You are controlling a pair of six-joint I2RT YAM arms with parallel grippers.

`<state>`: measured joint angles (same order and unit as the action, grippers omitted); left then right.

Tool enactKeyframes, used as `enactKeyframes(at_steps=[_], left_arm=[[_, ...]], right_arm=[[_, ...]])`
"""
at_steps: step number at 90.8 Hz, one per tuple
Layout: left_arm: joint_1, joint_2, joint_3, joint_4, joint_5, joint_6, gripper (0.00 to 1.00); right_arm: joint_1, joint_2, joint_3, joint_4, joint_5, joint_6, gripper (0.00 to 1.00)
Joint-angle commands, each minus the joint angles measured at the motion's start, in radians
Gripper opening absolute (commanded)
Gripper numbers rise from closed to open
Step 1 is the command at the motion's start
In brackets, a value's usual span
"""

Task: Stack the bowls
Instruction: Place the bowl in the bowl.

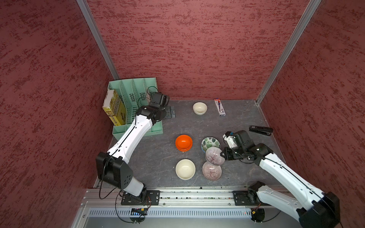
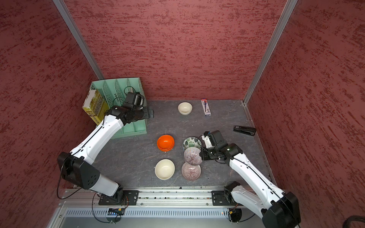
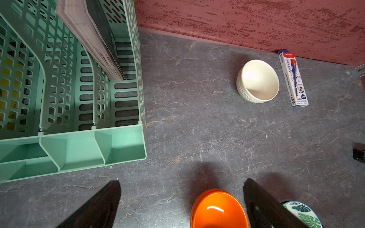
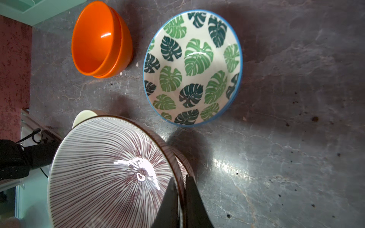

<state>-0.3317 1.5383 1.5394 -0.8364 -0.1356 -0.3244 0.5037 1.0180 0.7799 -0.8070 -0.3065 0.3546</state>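
My right gripper (image 4: 180,187) is shut on the rim of a pale purple lined bowl (image 4: 110,173), held tilted above the table (image 1: 214,156). A second purple bowl (image 1: 211,170) sits just in front of it, and a leaf-print bowl (image 1: 210,142) (image 4: 193,67) just behind. Two orange bowls (image 1: 183,142) (image 3: 219,211) sit nested mid-table. One cream bowl (image 1: 185,169) stands near the front and another (image 1: 199,108) (image 3: 258,81) near the back wall. My left gripper (image 3: 181,189) hangs open and empty over bare table beside the green organizer (image 3: 79,150).
A green file organizer (image 1: 136,94) with a yellow book (image 1: 114,110) fills the back left corner. A pencil box (image 1: 219,107) lies by the back wall and a black stapler (image 1: 260,130) by the right wall. A metal rail (image 1: 197,195) runs along the front.
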Motion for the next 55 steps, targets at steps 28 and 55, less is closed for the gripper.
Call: enactKeyframes(at_steps=[28,55], left_arm=[[0.015,0.025,0.049,0.007,0.007,0.01,1.0],[0.01,0.049,0.085,0.0,0.02,0.012,1.0]], right_arm=[[0.13,0.083,-0.007,0.028,0.058,0.005,0.0],[0.182,0.122,-0.025,0.025,0.136,0.051,0.0]])
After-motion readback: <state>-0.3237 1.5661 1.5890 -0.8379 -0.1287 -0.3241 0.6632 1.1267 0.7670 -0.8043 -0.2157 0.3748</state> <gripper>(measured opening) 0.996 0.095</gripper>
